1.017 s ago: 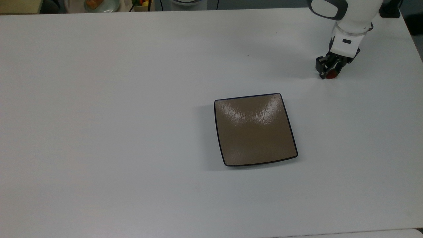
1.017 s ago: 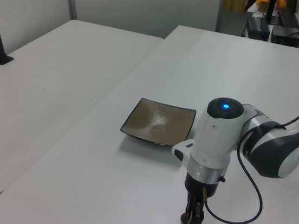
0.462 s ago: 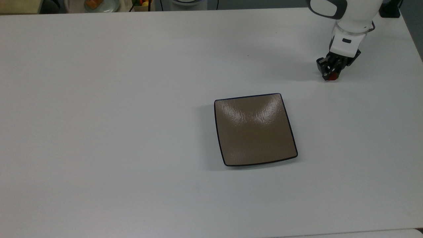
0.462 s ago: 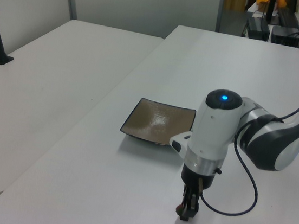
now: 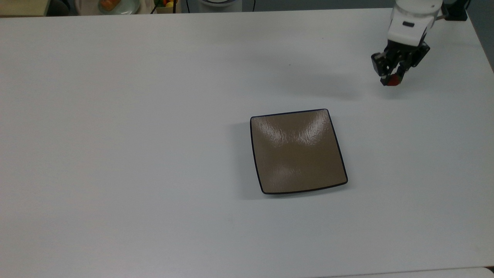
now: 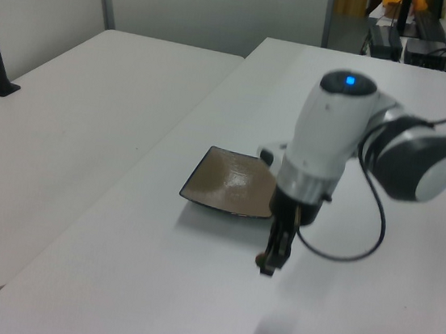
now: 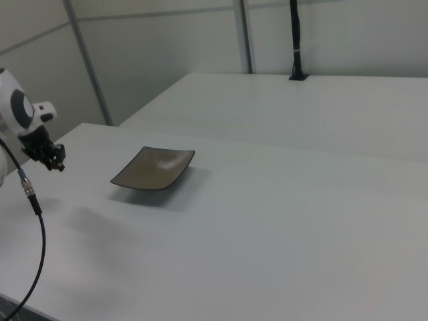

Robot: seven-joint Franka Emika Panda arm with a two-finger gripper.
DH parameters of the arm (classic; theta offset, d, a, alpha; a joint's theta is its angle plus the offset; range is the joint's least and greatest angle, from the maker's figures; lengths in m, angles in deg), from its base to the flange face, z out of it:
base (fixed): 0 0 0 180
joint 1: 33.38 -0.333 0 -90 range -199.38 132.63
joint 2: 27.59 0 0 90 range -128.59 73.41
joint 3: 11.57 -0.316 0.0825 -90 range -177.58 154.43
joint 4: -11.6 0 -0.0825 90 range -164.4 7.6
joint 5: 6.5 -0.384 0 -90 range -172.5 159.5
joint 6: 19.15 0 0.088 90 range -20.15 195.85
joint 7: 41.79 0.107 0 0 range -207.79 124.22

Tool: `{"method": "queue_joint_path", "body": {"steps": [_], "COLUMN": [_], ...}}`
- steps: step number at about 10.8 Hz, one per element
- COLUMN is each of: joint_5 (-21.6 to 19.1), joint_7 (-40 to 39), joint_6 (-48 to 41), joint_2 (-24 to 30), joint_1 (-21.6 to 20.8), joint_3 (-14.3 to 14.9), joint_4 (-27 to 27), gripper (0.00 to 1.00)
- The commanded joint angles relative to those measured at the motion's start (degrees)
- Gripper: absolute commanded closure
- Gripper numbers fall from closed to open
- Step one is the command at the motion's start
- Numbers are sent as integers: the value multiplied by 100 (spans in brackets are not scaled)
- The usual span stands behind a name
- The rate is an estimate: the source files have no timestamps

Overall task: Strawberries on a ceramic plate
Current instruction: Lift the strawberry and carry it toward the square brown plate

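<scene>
My gripper [image 5: 393,80] hangs above the white table at the top view's upper right, shut on the small red strawberry [image 5: 393,80], which is lifted off the surface. In the left view the gripper [image 6: 267,264] hovers just in front of the plate's near right corner, and in the right view it [image 7: 55,164] is at the far left. The square brown ceramic plate [image 5: 297,150] lies flat in the middle of the table, below and to the left of the gripper in the top view, with nothing on it. The same plate [image 6: 229,182] [image 7: 153,167] shows in both side views.
A round pale dish with orange food [image 5: 114,4] sits beyond the table's far edge at the top view's upper left. A second white table [image 6: 75,108] stands alongside. A black cable [image 7: 30,200] trails from the arm.
The gripper closed on the strawberry and rose off the table, carrying it upward. The plate has not moved.
</scene>
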Motion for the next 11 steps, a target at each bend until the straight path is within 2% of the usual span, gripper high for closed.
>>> {"method": "queue_joint_path", "body": {"steps": [1, 5, 8, 11], "joint_5": [-469, -1128, -1726, -1903], "joint_7": [-262, -1079, -2141, -2898], "joint_6": [-626, -1513, -2119, -2253], "joint_2": [893, 1614, 2133, 2231], "joint_1": [228, 527, 528, 537], "joint_3": [68, 340, 1042, 1745], "joint_4": [-183, -104, -96, 18], "gripper": [90, 90, 90, 90]}}
